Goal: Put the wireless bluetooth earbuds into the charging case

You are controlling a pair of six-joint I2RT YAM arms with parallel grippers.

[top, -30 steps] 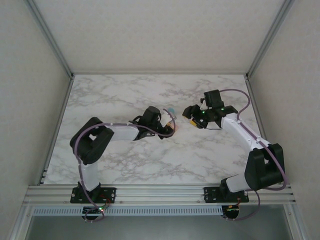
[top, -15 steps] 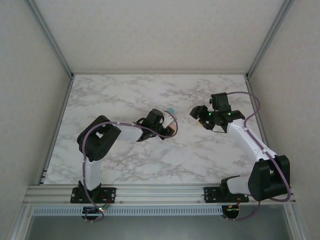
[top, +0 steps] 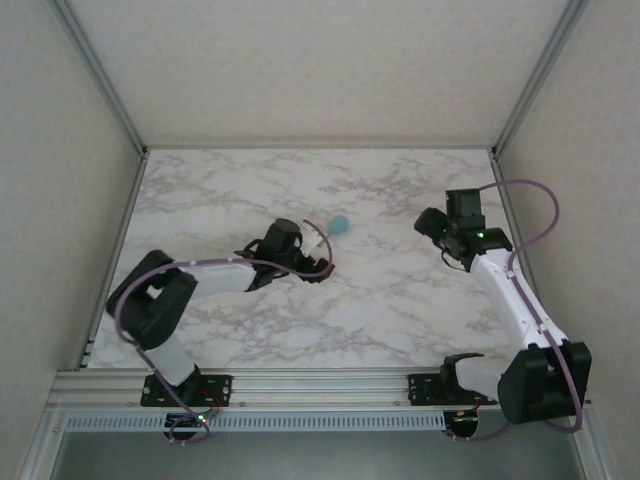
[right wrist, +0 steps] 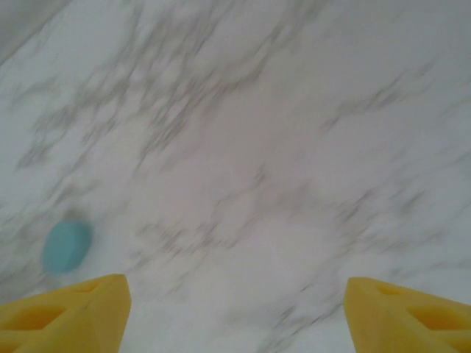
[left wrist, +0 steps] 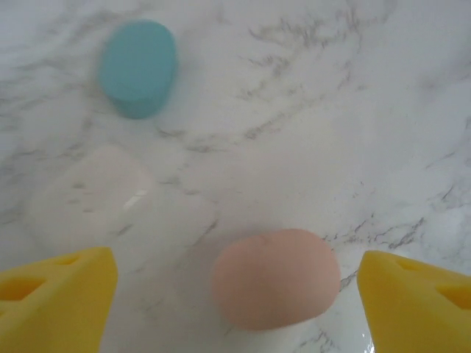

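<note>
Nearby, matte pink pebble case (left wrist: 276, 278), teal oval case (left wrist: 138, 66)

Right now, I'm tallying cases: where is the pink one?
In the left wrist view, the pink case lies on the table between the fingers of the open left gripper; the whitish case sits up-left, the teal case beyond.
</note>
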